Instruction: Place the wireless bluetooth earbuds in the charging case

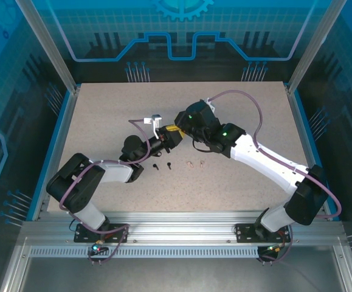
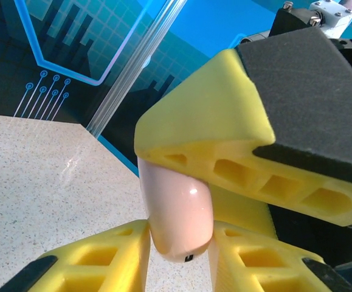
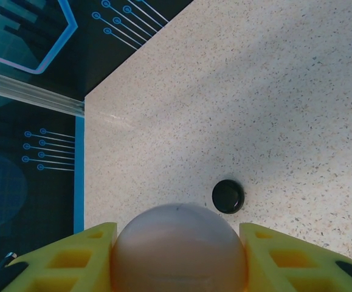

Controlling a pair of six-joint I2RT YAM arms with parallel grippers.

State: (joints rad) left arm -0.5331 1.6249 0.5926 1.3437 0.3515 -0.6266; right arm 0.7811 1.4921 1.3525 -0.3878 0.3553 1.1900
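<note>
While right gripper (image 3: 179,240) clamps the pale pink case (image 2: 176,207) and left gripper is about to close on it, we find pink earbuds (image 1: 196,163) lying toward the arm bases (beside black earbuds (image 1: 162,165)).

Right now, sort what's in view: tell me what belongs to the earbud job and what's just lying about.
Job in hand: pink case, gripped by right gripper, with left gripper about to close on it; pale pink earbuds.
Lying about for now: black earbuds; black case.
</note>
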